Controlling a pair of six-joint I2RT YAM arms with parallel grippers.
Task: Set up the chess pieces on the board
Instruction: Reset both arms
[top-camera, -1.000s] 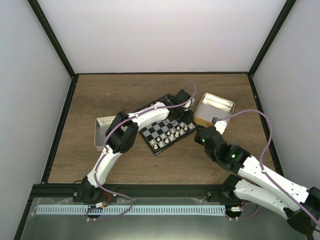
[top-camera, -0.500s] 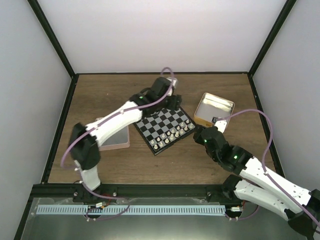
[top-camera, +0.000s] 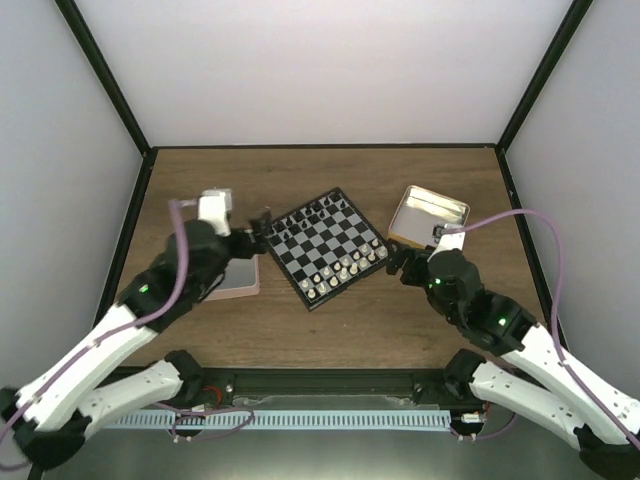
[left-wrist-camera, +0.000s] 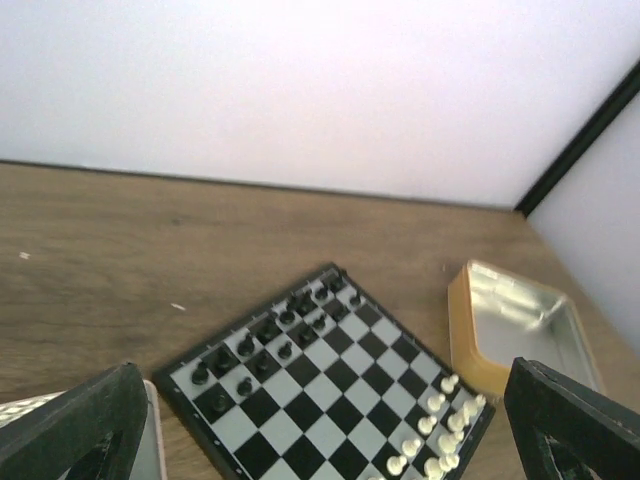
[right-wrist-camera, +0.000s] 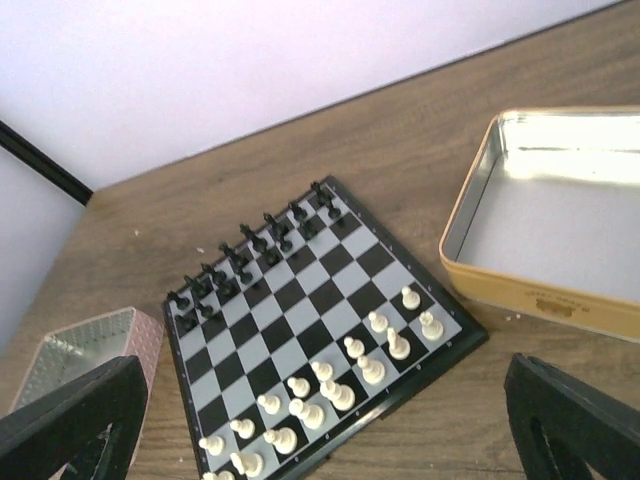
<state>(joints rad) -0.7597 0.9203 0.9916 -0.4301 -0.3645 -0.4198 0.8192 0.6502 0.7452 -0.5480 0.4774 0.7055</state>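
**Cream-white chess pieces (top-camera: 345, 268) nearly ranked on the board (top-camera: 325, 240)**

Top view: the chess pieces stand in two rows along the board's lower-right edge, at the centre of the frame. The black pieces (top-camera: 308, 212) line the opposite, upper-left edge. The left gripper (top-camera: 262, 225) hovers just beside the board's left corner, near the pink tin (top-camera: 243, 288). The right gripper (top-camera: 400, 263) hangs just beside the right corner, between the board and the gold tin (top-camera: 432, 216). Neither touches the board.

Left wrist view: the fingers (left-wrist-camera: 80, 430) stand wide apart at the lower corners, with nothing between them. The board (left-wrist-camera: 330, 390) fills the lower middle. Its chess pieces (left-wrist-camera: 435, 445) cluster at the lower right, and the black pieces (left-wrist-camera: 265, 340) sit higher and further left.

Right wrist view: these fingers (right-wrist-camera: 570, 420) are also spread wide and empty. The board (right-wrist-camera: 300, 320) sits at centre frame, and the chess pieces (right-wrist-camera: 335, 392) run along its lower edge, the side closest to this gripper. The rows look slightly uneven, and a few figures seem off-centre on their squares.

The setup looks almost done, so the step in hand is probably a last check or straightening. The right gripper is better placed for it. It should come down from directly above one figure, with the jaws narrowed enough to miss the neighbours. Lifting the figure is safer than sliding it, because pieces this small and close together would tip easily. The left gripper is best kept clear of the black rows.
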